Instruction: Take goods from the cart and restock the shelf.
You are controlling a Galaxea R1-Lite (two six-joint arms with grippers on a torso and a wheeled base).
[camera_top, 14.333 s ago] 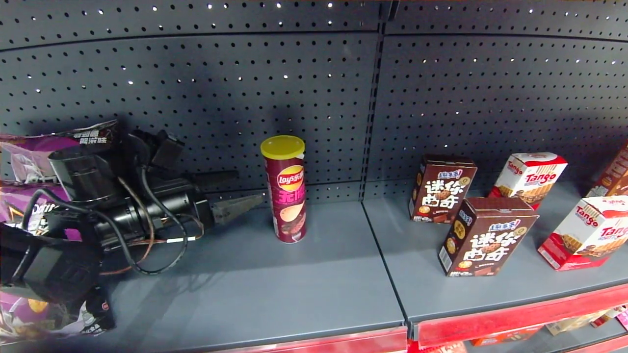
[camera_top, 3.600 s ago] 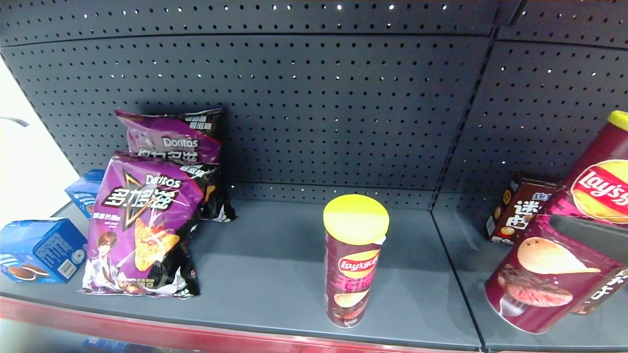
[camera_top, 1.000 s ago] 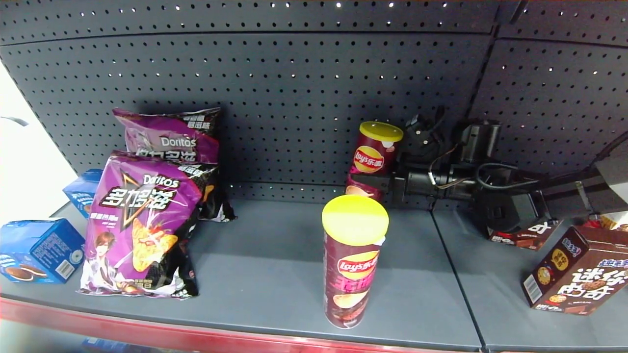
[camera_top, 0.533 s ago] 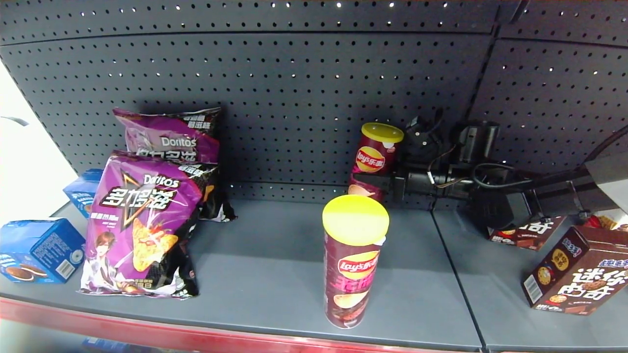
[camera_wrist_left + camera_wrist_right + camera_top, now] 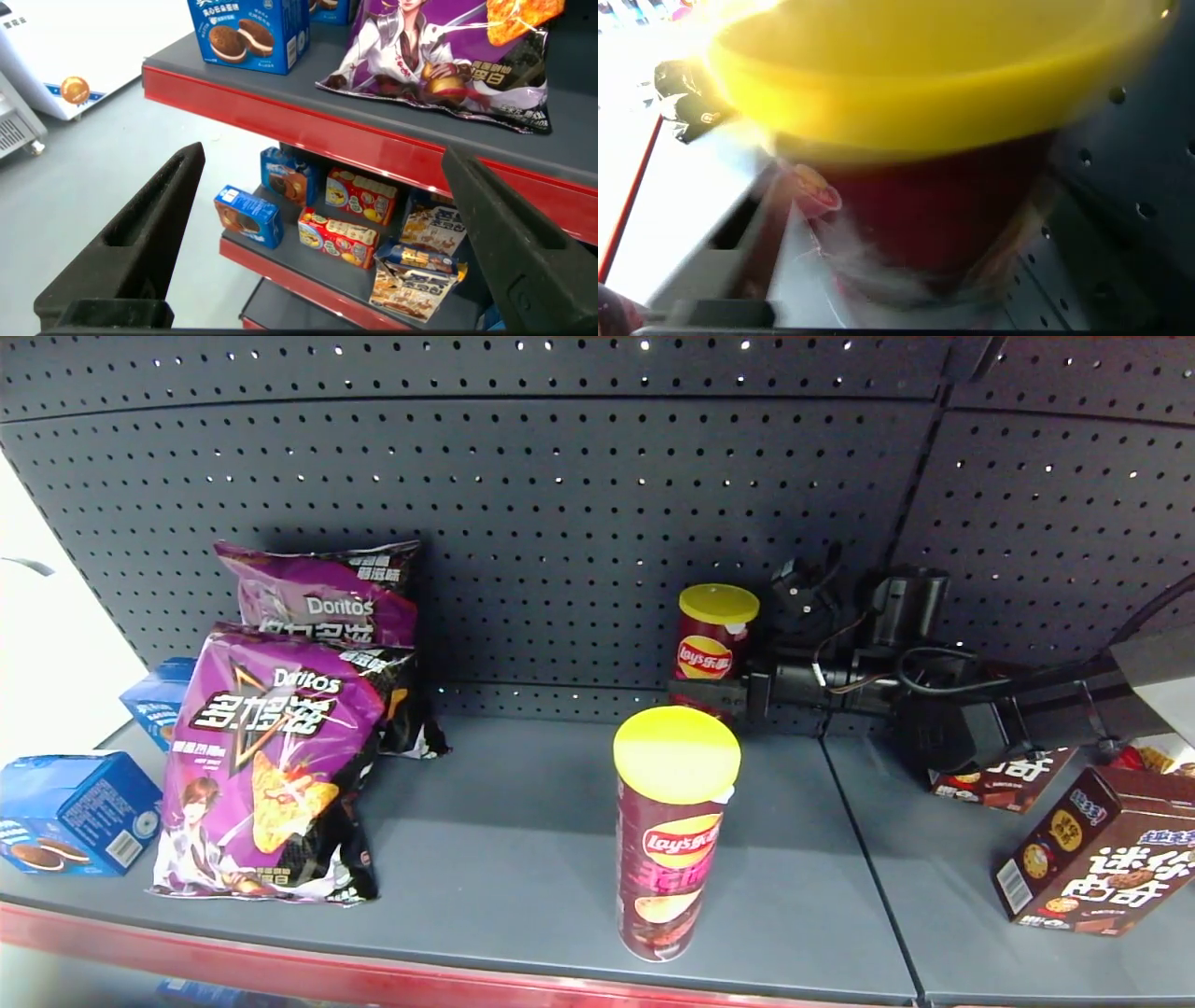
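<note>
R claw [image 5: 714, 693] releasing rear chip can [image 5: 717, 635], upright, at back of shelf [image 5: 523, 840], behind front can [image 5: 674, 845]. Base hidden, can't tell if seated. Finish release w/o nudging. L claw [image 5: 322, 157] spread, below shelf edge.

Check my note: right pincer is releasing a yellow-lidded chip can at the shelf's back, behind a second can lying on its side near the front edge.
One error: the front can stands upright, not on its side; the head view shows it. The right pincer is releasing the yellow-lidded chip can at the back of the shelf, behind it.
</note>
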